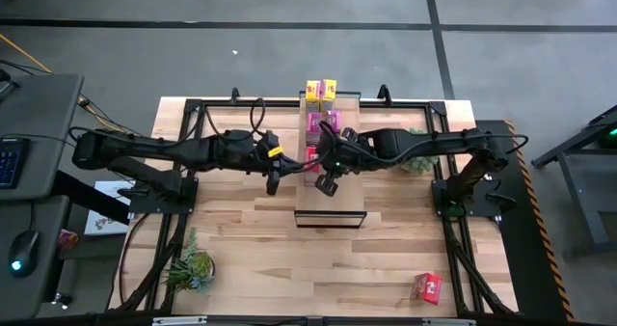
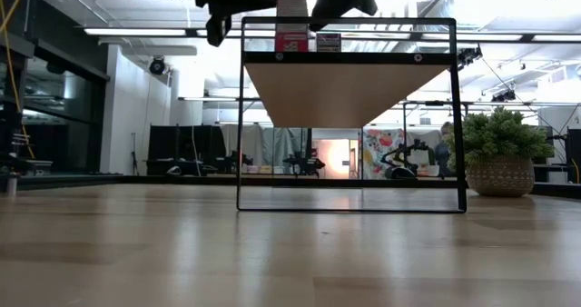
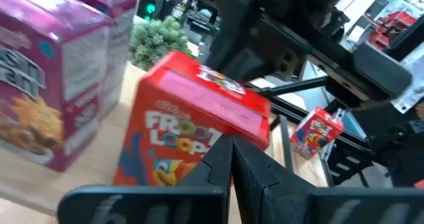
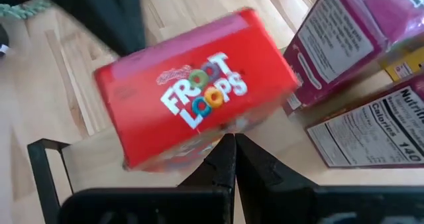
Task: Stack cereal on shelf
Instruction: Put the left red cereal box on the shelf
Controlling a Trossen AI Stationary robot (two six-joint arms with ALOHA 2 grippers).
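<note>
The shelf (image 1: 331,213) stands mid-table, its wood-plank top raised on a dark frame (image 2: 349,57). On it stand two yellow cereal boxes (image 1: 321,90) at the far end, then two pink ones (image 1: 323,122), then a red one (image 1: 310,155). The red box also shows in the low view (image 2: 291,16), upright on the shelf top. My left gripper (image 3: 230,159) and my right gripper (image 4: 233,154) are both shut. They sit on either side of the red box (image 3: 192,128) (image 4: 195,95), tips toward it. A second red box (image 1: 427,286) lies on the table at the near right. My left gripper's shut fingertips (image 3: 222,151) show right before the right part of the red box's front face; I cannot tell whether they touch it. My right gripper's shut fingertips (image 4: 225,151) show right before the red box's lower edge (image 4: 192,150); I cannot tell whether they touch it.
A potted plant (image 1: 191,267) stands at the table's near left and another (image 1: 416,159) under my right arm at the right. The near end of the shelf top (image 1: 331,203) is bare. The table's dark frame (image 1: 178,186) runs along both sides.
</note>
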